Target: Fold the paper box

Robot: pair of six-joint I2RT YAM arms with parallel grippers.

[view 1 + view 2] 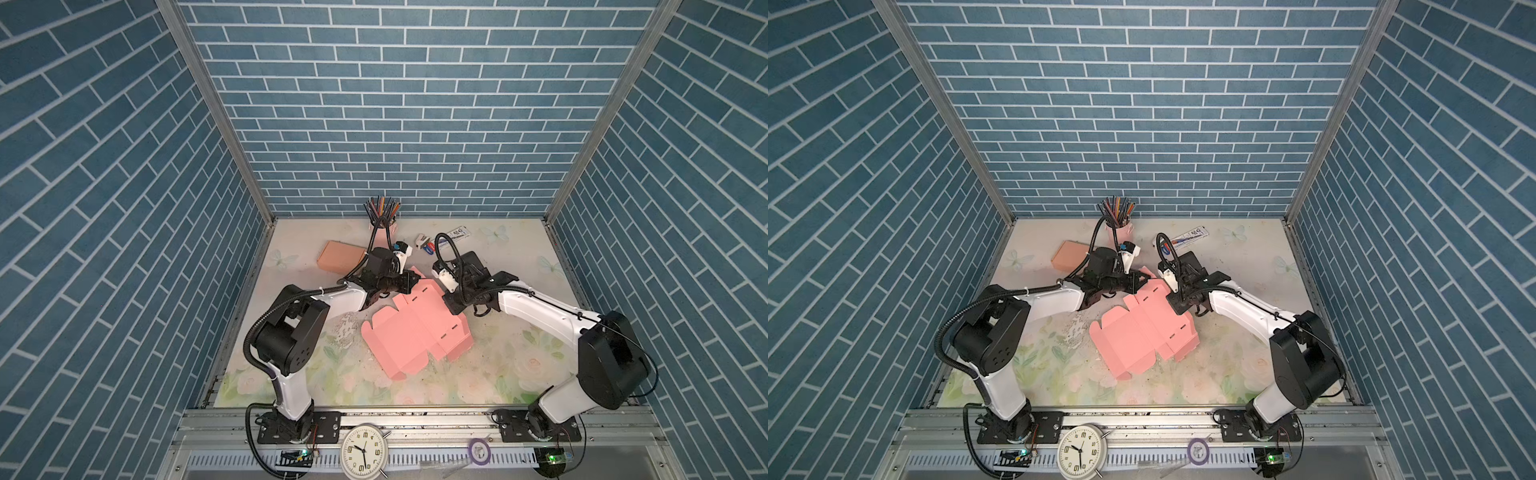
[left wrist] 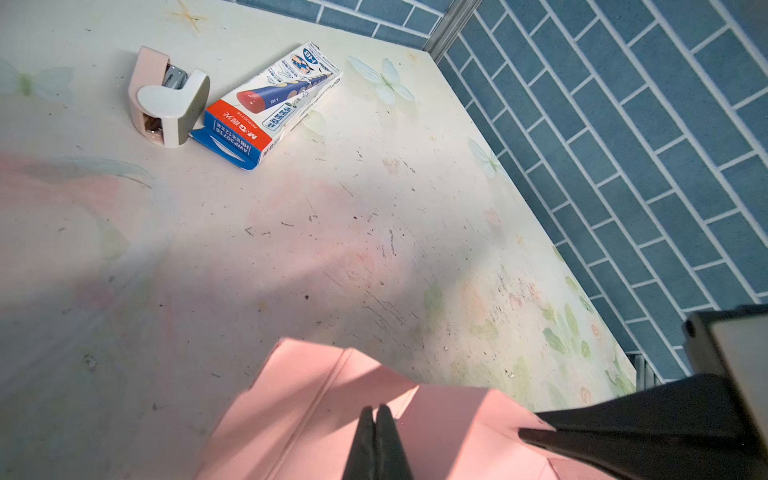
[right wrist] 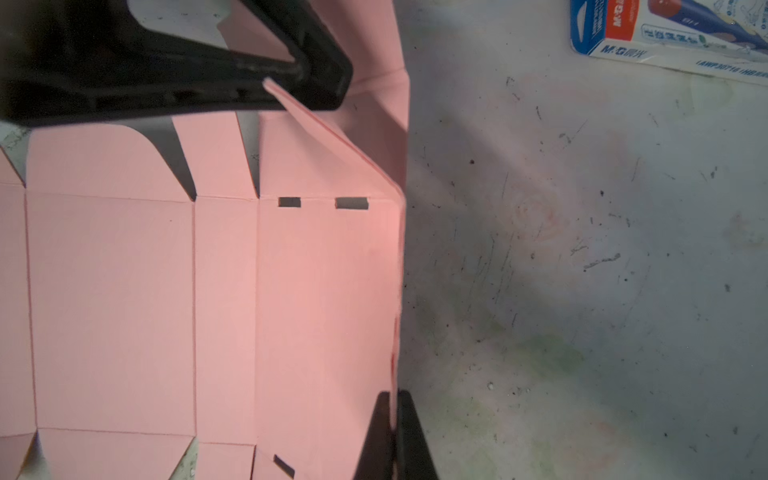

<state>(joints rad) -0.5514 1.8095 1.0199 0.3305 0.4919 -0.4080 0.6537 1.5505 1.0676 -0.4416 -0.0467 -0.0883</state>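
White arms (image 1: 345,301), black joints (image 1: 291,332), ribbed cables (image 1: 246,347)

Showing in view are one pink paper box (image 1: 415,332), one brown box (image 1: 338,255), one pencil carton (image 2: 270,99), one stapler (image 2: 166,99), one cup (image 1: 1121,232) of pencils, one clock (image 1: 364,451), one tape roll (image 1: 480,450), and two grippers: left gripper (image 2: 376,409), right gripper (image 3: 394,395).

The paper box (image 1: 415,332) lies at the centre of the counter (image 1: 519,374); behind it stands a pencil cup (image 1: 384,226), with a cardboard box (image 1: 338,255) far left and a stapler (image 1: 422,240) beside a pencil carton (image 1: 459,232) far right.
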